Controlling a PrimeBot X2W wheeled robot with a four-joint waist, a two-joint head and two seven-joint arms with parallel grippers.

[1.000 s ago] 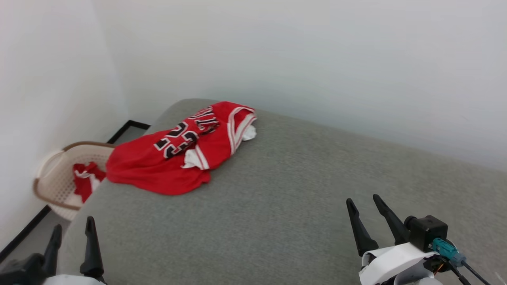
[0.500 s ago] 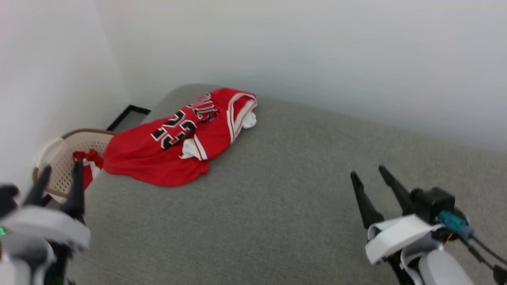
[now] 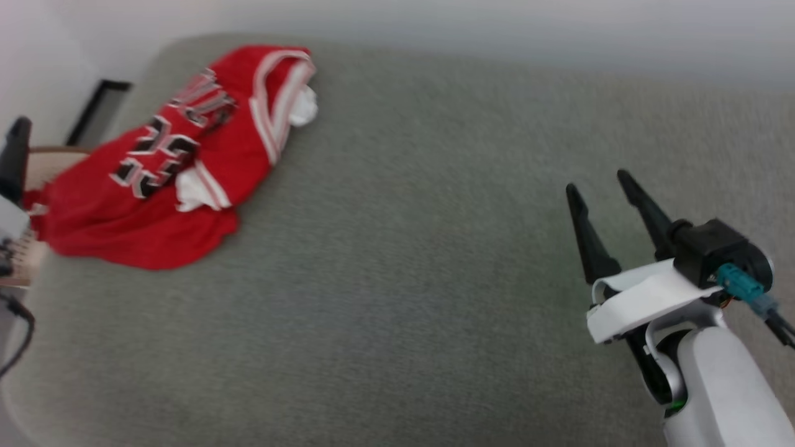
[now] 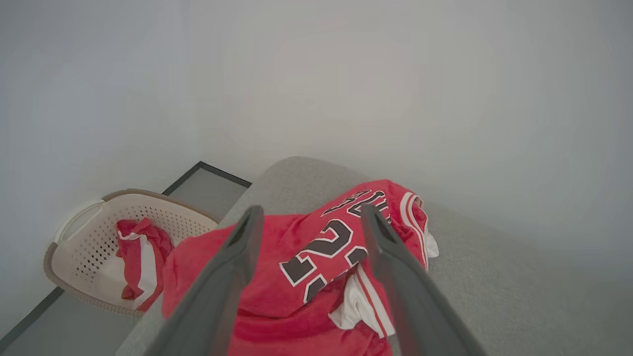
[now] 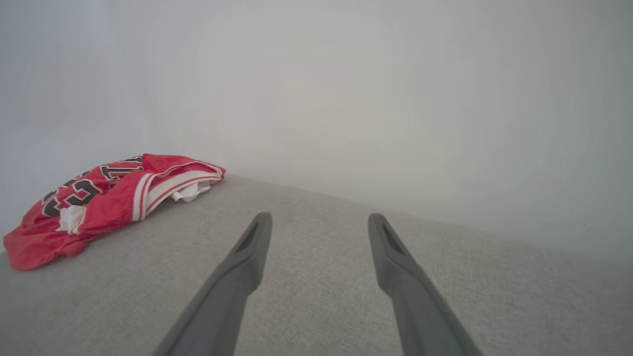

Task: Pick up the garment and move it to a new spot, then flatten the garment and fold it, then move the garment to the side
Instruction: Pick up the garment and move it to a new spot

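Garment: the red basketball jersey [image 3: 155, 167] lies crumpled on the far left corner of the grey upholstered surface [image 3: 404, 261], held by neither gripper.
Jersey details: black, white-outlined lettering and the number 23 face up, tilted sideways in the head view; white-and-red striped trim runs along the armhole edges, and white lining shows at two folds.
Jersey edge: its plain red hem end reaches the surface's left edge, just beside the laundry basket [image 4: 94, 232].
Left gripper [image 4: 311, 210]: its two dark fingers stand wide apart with nothing between them; in the left wrist view they frame the jersey's number, which lies beyond the fingertips. They do not touch the cloth.
Right gripper [image 3: 596, 181]: spread wide and empty, it hovers over bare grey fabric at the right side of the surface, well apart from the jersey. In the right wrist view the jersey sits far off to the left.
Right wrist: a white shell carries a black camera block and a teal connector [image 3: 739, 287].
Basket: cream, perforated, with a brown rim, standing on the floor by the surface's left corner; a bunched red-and-white cloth [image 4: 138, 252] lies inside it.
Surroundings: a plain white wall [image 5: 346, 99] rises behind the surface, and a black strip runs along the floor at its foot.
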